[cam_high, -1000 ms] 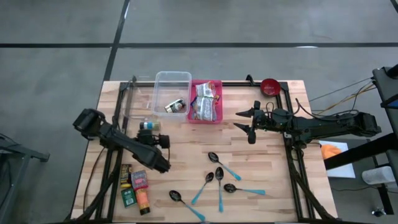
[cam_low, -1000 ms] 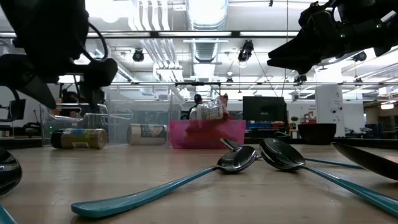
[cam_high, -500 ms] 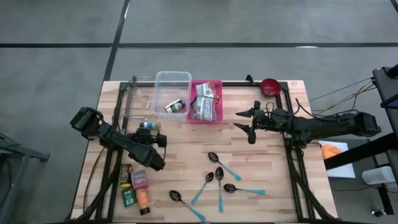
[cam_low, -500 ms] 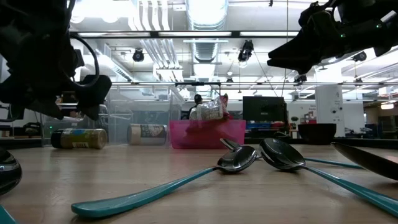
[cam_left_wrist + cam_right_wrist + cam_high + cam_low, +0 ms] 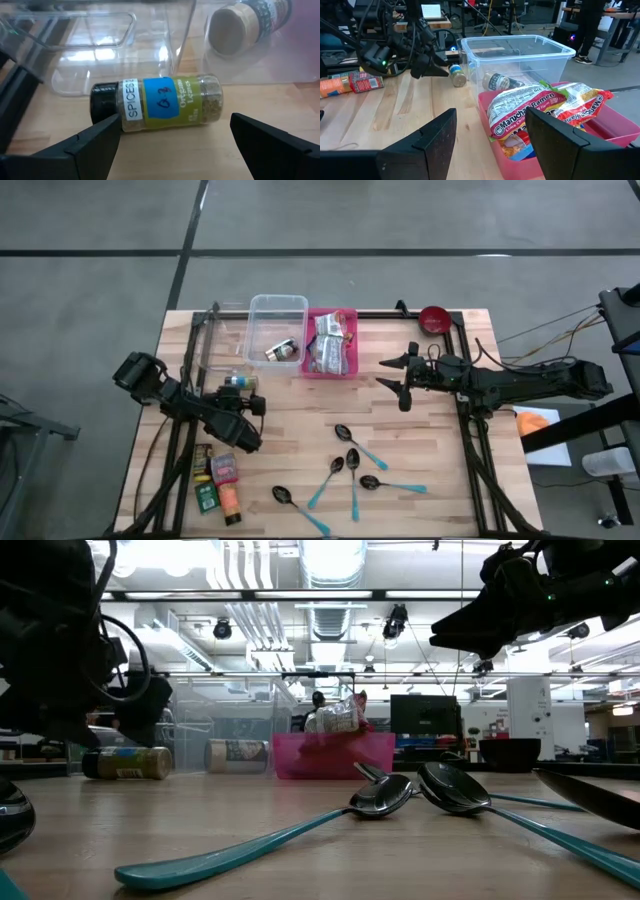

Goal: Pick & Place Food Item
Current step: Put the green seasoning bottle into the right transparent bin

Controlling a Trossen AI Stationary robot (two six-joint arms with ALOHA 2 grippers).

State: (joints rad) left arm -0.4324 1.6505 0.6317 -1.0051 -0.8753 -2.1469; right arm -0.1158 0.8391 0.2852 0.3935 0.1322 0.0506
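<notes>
A spice jar (image 5: 170, 102) with a black cap and green herbs lies on its side on the table, just in front of the clear container (image 5: 277, 330). My left gripper (image 5: 175, 120) is open, low over the table on the jar's near side. In the left wrist view its fingertips stand at either end of the jar and touch nothing. In the high view the jar (image 5: 238, 381) is just beyond the gripper (image 5: 246, 400). My right gripper (image 5: 388, 374) hangs open and empty above the table's right half, pointing at the pink bin (image 5: 355, 340).
A second jar (image 5: 283, 351) lies in the clear container. Ramen packets (image 5: 540, 107) fill the pink bin. Small food packs (image 5: 220, 478) lie at the near left and several teal-handled spoons (image 5: 350, 470) at the near middle. A red bowl (image 5: 434, 318) sits at the far right.
My left gripper has come down, closing on the spice jar with its fingers still open. The jar has not moved.
</notes>
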